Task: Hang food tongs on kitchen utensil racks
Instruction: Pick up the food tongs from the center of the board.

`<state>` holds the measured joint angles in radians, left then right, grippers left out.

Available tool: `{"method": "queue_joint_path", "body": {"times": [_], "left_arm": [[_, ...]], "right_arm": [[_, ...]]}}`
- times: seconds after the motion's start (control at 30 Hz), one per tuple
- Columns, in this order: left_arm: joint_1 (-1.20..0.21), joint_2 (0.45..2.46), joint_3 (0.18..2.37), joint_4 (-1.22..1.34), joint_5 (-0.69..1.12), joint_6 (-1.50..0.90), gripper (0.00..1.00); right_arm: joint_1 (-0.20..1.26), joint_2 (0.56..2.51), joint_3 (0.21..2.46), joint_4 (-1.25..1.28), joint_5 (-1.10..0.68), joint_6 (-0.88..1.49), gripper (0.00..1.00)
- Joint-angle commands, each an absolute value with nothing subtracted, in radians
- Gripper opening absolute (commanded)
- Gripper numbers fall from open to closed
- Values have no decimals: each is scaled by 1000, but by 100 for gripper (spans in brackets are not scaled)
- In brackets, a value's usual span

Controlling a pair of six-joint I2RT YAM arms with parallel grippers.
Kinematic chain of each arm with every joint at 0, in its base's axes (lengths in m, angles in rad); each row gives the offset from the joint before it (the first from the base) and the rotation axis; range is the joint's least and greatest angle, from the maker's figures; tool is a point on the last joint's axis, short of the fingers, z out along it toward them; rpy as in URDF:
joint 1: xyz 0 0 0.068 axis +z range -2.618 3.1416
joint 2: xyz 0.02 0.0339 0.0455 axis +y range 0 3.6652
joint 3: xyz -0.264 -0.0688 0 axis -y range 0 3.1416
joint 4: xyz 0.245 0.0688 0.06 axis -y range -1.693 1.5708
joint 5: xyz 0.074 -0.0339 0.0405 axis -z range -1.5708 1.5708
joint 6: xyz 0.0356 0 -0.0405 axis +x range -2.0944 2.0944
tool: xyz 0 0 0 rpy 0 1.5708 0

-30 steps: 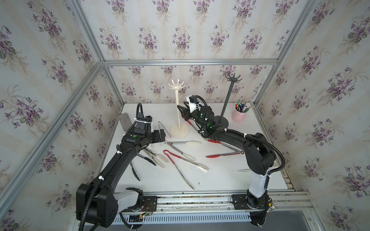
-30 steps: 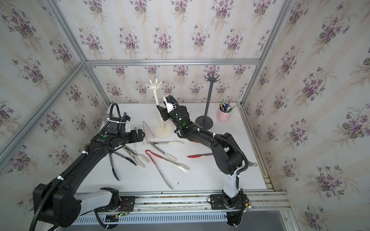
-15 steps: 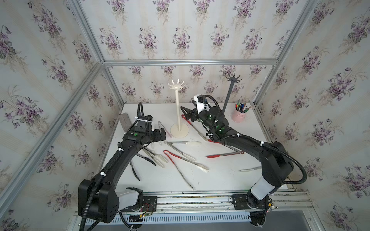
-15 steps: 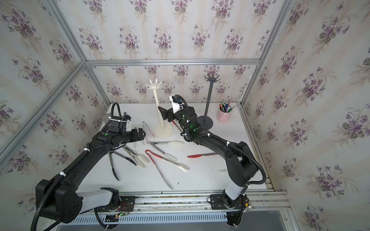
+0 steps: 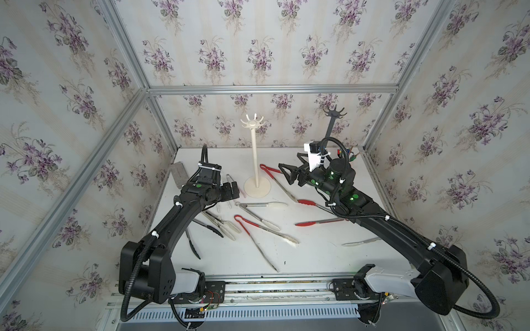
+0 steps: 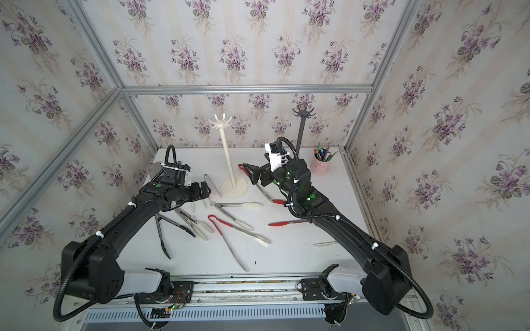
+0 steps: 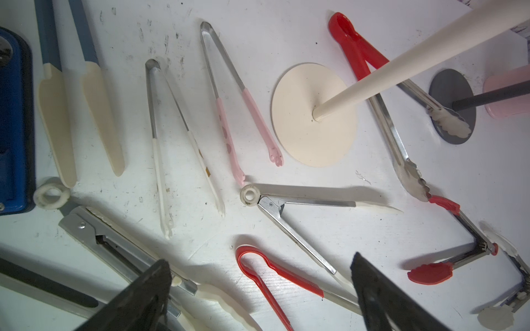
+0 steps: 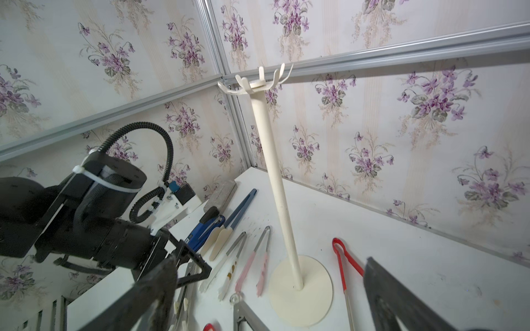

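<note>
Several food tongs lie loose on the white table [image 5: 315, 258]. Red-handled tongs [image 5: 276, 178] rest beside the cream rack [image 5: 255, 160], whose hooks are bare. The black rack [image 5: 332, 120] to its right is bare too. My right gripper [image 5: 290, 168] [image 8: 269, 260] hovers open and empty just right of the cream rack's base [image 8: 301, 289]. My left gripper [image 5: 230, 190] [image 7: 259, 259] is open above red-handled, white-tipped tongs [image 7: 275, 275], touching nothing. Pink-tipped tongs [image 7: 229, 94], white-tipped tongs [image 7: 160, 143] and blue-grey tongs [image 7: 57, 43] lie in a row nearby.
A pink cup of pens [image 6: 321, 166] stands at the back right by the black rack's base [image 7: 447, 86]. A blue-and-black stapler-like tool [image 7: 11, 114] and a grey block [image 5: 179, 173] sit at the back left. Black tongs [image 5: 192, 243] lie under my left arm.
My right gripper has opened wide and drawn back to the right, away from the cream rack's pole. The left arm has barely moved.
</note>
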<state>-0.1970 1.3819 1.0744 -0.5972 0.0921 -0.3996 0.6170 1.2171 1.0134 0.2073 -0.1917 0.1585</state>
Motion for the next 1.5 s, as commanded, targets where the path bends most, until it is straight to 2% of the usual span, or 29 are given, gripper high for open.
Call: {"method": "queue_joint_path", "body": {"times": [0.0, 0.27, 0.47, 0.9, 1.1, 1.47], "left_arm": [[-197, 1407, 1098, -630, 58, -416, 99], [-216, 1557, 1204, -670, 8, -398, 99], [-239, 1694, 1303, -675, -12, -420, 97], [-259, 1914, 1454, -709, -41, -456, 80], [-258, 1971, 1491, -709, -58, -453, 68], [-247, 2030, 1515, -739, -129, -459, 57]], "right_arm": [[611, 1151, 985, 59, -188, 200, 100], [603, 999, 939, -118, -273, 293, 100], [596, 969, 957, -265, -351, 343, 100], [592, 975, 957, -366, -377, 423, 100], [592, 977, 952, -360, -386, 438, 100], [591, 974, 934, -348, -385, 459, 100]]}}
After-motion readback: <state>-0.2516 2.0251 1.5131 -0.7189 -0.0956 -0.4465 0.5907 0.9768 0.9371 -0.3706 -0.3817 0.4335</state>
